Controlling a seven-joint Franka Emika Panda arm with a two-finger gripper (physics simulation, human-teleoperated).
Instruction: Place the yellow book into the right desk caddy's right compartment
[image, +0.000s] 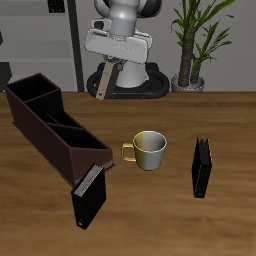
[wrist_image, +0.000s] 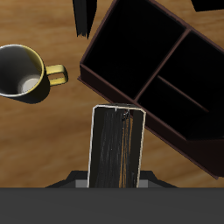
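My gripper (image: 108, 66) is shut on the yellow book (image: 104, 81) and holds it upright, high above the back of the table. In the wrist view the book (wrist_image: 116, 149) hangs dark-faced between the fingers (wrist_image: 80, 181). The right desk caddy (image: 40, 125) is a long dark maroon box lying aslant nearer the table's front edge, below the book and apart from it. Its open cells show in the wrist view (wrist_image: 131, 52). One end cell (image: 84, 150) lies nearest the front edge. I cannot tell which end cell is the right compartment.
A pale mug with a yellow handle (image: 149, 149) stands mid-table beside the caddy and shows in the wrist view (wrist_image: 22, 72). A black book with grey page edges leans at the caddy's front end. A thicker black book (image: 202, 167) stands beside the mug.
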